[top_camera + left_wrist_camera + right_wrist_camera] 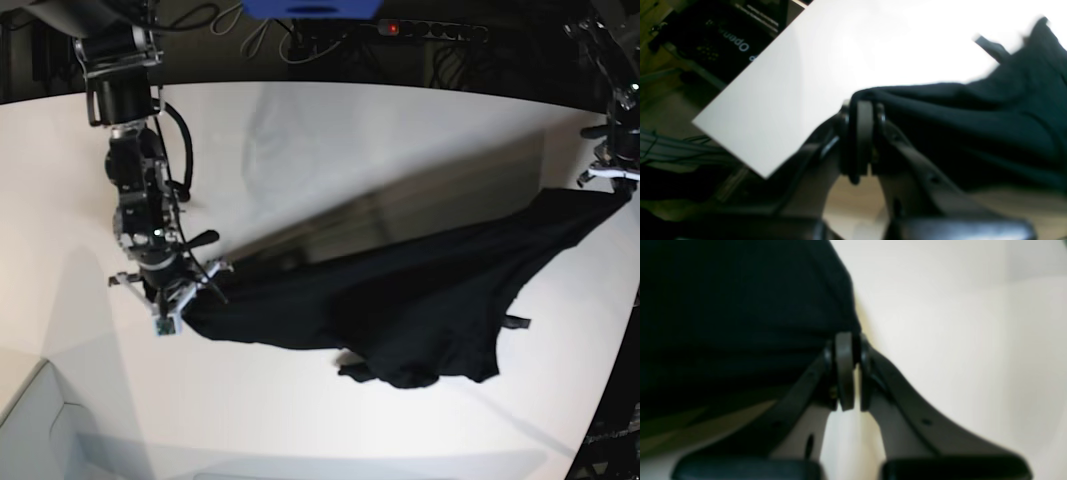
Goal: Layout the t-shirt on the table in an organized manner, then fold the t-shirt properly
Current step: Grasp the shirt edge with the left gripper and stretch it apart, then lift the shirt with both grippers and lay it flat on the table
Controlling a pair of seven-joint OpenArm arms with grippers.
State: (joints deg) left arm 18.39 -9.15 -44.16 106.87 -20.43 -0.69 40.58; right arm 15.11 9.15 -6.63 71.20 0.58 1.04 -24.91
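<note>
Left wrist view: the left pincer [862, 140] is sitting closed, its jaws pinching an edge of the black t-shirt [973, 133]. The cloth is running away from the jaws in taut folds, and the white desk [800, 83] is showing beyond it. Part of the shirt appears to be hanging clear of the desk, though blur is limiting certainty.

Right wrist view: the right pincer [850, 370] is likewise sitting closed on a hem or corner of the t-shirt [740, 316]. The dark cloth is filling the side of the frame away from the bare desk [957, 340].

Base view: the t-shirt [420, 300] is stretching as a long band between the two arms, the right pincer [172, 298] holding one end and the left pincer [612, 180] holding the other near the desk [330, 140] edge. The middle of the shirt is sagging and bunching toward the near edge of the desk, so it is not yet lying flat. No print is showing.

Judgement: the laying-out step is in hand; folding has not begun. The next move is probably calling for both arms to draw the shirt taut and lower it evenly, so the bunched middle spreads out.

Containers: none is appearing in any view.
</note>
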